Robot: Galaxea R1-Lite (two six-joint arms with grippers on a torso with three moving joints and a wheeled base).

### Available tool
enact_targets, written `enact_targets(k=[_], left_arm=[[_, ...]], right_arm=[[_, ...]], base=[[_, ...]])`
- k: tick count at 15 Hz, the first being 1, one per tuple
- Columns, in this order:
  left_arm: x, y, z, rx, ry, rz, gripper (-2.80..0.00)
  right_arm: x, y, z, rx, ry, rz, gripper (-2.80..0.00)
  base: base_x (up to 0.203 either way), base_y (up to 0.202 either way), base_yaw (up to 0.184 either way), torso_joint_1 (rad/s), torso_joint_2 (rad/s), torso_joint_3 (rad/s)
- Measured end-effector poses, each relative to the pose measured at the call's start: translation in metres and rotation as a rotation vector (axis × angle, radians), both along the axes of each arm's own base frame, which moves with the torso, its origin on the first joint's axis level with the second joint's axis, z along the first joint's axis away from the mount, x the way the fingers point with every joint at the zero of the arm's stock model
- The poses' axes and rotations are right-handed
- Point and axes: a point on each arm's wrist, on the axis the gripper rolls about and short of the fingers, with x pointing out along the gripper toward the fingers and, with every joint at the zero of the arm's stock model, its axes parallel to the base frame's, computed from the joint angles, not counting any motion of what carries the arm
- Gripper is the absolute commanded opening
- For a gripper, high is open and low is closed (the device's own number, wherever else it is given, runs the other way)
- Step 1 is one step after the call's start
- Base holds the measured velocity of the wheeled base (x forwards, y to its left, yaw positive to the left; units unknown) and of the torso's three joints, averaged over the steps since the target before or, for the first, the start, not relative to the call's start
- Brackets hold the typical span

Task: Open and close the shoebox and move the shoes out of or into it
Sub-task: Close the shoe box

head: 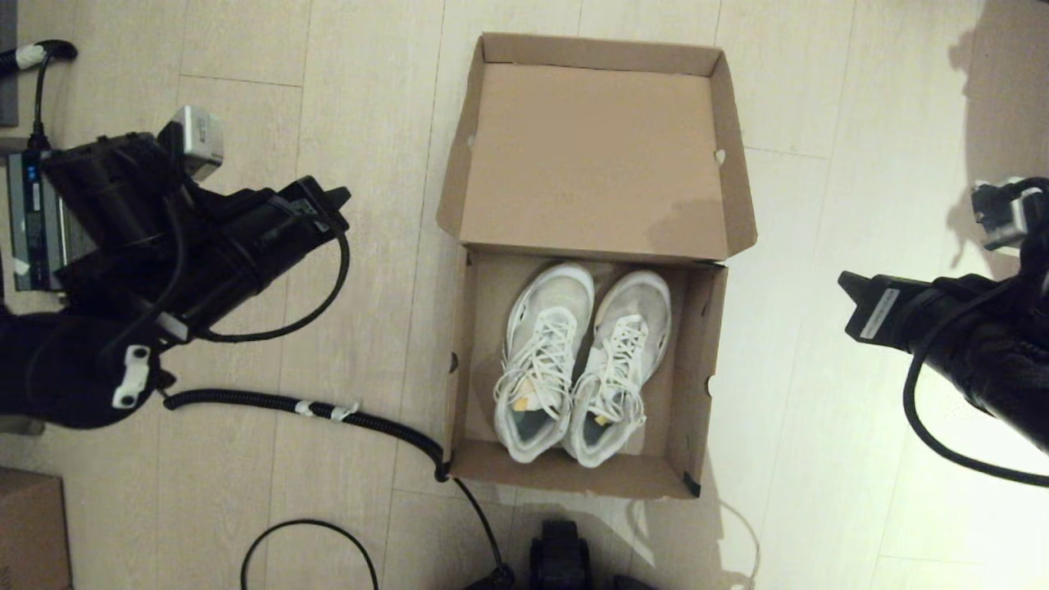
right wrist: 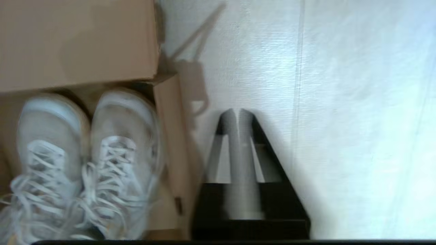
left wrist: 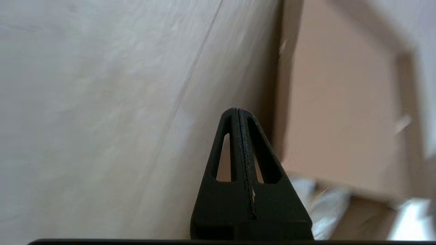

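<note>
Pale wood floor [head: 246, 508] holds the open shoebox [head: 703, 352]; shoes [head: 582, 360] lie inside; left hand [left wrist: 238, 114] and right hand [right wrist: 238, 114], both closed and empty, flank it.

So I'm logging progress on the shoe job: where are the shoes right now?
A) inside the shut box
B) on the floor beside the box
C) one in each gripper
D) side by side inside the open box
D: the shoes lie side by side in the box, whose lid is folded back.

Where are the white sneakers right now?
In the head view, the shoes lie side by side inside the open shoebox on the floor, between both arms, toes toward the raised lid.
</note>
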Motion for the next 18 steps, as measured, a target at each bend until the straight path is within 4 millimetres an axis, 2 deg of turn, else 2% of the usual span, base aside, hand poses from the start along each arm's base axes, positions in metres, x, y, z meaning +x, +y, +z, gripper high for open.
enact_targets(k=[3, 5, 7, 9, 11, 14, 18], left_arm=[[0.027, -0.004, 0.008, -0.155, 0.008, -0.068, -2.80], [0.048, -0.001, 0.012, -0.172, 0.005, -0.132, -2.80], [0.065, -0.001, 0.020, -0.208, 0.003, -0.207, -2.80], [0.081, -0.004, 0.025, -0.291, 0.033, -0.324, -2.80], [0.096, -0.007, 0.020, -0.325, 0.067, -0.411, -2.80], [0.122, -0.009, 0.010, -0.325, 0.062, -0.436, -2.80], [0.145, -0.018, 0.003, -0.311, 0.084, -0.498, -2.80]], right_arm=[[0.035, -0.006, -0.002, 0.147, 0.047, 0.064, -2.80], [0.055, -0.016, 0.010, 0.248, 0.064, 0.187, -2.80], [0.070, -0.037, 0.031, 0.292, 0.079, 0.343, -2.80], [0.085, -0.068, 0.056, 0.306, 0.051, 0.507, -2.80], [0.108, -0.092, 0.067, 0.300, 0.026, 0.617, -2.80], [0.145, -0.116, 0.058, 0.300, 0.033, 0.707, -2.80], [0.181, -0.124, 0.033, 0.345, 0.091, 0.823, -2.80]], base=[[0.000, 0.000, 0.000, 0.000, 0.00, 0.000], [0.000, 0.000, 0.000, 0.000, 0.00, 0.000], [0.000, 0.000, 0.000, 0.000, 0.00, 0.000], [0.000, 0.000, 0.000, 0.000, 0.00, 0.000], [0.000, 0.000, 0.000, 0.000, 0.00, 0.000], [0.000, 0.000, 0.000, 0.000, 0.00, 0.000], [0.000, 0.000, 0.000, 0.000, 0.00, 0.000]])
